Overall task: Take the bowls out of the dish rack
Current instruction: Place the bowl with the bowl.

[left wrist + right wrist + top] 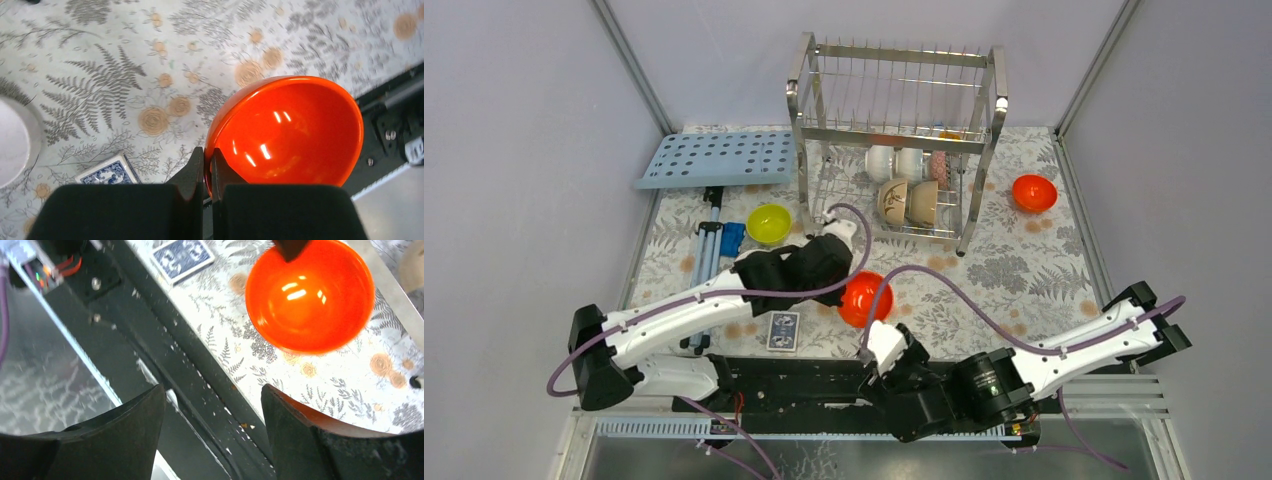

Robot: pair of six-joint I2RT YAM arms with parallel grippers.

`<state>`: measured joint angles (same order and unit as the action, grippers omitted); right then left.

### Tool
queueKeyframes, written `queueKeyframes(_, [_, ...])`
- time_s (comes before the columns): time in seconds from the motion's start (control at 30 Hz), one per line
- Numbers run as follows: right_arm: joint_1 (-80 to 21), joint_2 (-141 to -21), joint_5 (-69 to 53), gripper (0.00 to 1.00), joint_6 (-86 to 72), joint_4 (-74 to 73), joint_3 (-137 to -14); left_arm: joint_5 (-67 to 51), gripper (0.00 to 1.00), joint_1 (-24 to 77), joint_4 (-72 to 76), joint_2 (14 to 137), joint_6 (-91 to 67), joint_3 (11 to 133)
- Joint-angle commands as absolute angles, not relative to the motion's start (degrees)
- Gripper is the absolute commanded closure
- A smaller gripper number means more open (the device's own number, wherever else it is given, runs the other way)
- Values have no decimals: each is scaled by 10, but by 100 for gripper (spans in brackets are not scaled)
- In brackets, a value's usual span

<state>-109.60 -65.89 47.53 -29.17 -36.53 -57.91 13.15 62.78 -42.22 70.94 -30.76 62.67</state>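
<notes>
The steel dish rack [894,95] stands at the back, with white, speckled and beige bowls [908,185] on its lower tier. My left gripper [849,288] [209,167] is shut on the rim of an orange-red bowl [865,298] [295,130] [310,295], which is tilted over the floral cloth near the front. My right gripper [879,345] [212,410] is open just in front of that bowl, over the black base rail, with nothing between its fingers. A second orange-red bowl [1034,192] sits right of the rack. A yellow-green bowl [769,223] sits to its left.
A light-blue perforated tray [714,158] lies at the back left. A blue card pack [782,330] [107,172] [182,257] lies by the front edge, and a folded tripod [709,260] lies along the left. A white round thing [12,140] sits at the left wrist view's edge.
</notes>
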Motion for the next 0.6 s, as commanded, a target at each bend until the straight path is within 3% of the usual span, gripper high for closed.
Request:
queueKeyframes(0.0, [-1098, -648, 610, 22, -473, -377, -615, 184, 100, 593, -374, 667, -408, 604])
queueKeyframes(0.17, [-966, -648, 549, 20, -531, -392, -667, 223, 100, 588, -370, 628, -502, 573])
queueKeyframes(0.33, [-844, -634, 505, 26, -541, -348, -660, 247, 100, 588, -383, 590, -597, 538])
queueKeyframes(0.5, [-759, -616, 439, 47, -581, -322, -609, 259, 100, 588, -424, 590, -664, 521])
queueKeyframes(0.57, [-749, -618, 423, 50, -595, -323, -598, 255, 100, 588, -430, 596, -679, 517])
